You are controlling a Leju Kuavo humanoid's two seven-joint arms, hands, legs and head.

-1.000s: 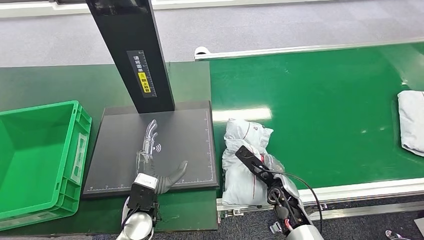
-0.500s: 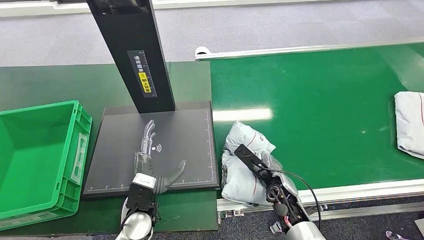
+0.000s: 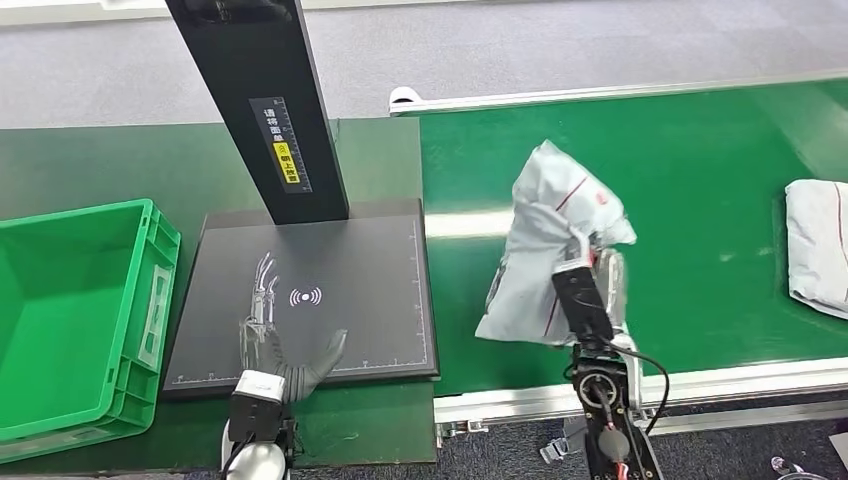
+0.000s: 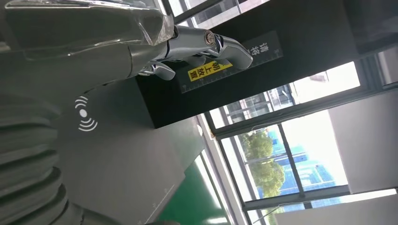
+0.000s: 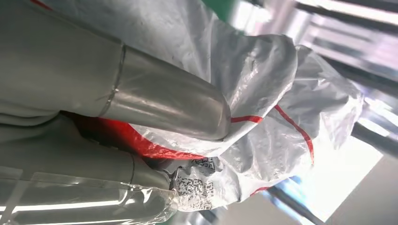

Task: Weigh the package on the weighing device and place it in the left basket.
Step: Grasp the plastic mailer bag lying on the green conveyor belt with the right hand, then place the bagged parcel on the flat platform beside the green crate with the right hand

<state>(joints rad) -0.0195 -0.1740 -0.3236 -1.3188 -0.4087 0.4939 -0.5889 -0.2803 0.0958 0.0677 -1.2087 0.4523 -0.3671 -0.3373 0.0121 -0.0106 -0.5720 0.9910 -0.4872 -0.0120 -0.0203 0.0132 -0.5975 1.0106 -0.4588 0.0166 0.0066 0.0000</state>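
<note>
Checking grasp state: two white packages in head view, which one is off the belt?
The red-striped package, gripped by the right hand and lifted above the conveyor belt. The other package lies flat at the belt's right edge.

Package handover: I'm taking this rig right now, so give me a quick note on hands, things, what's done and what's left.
Right hand grips the white package, lifted off the green conveyor.
Left hand is open, fingers spread over the black weighing plate, holding nothing.
Green basket stands left of the plate.
A second package lies on the conveyor.
Done: pickup.
Left: set the package on the plate, weigh it, place it in the basket.
</note>
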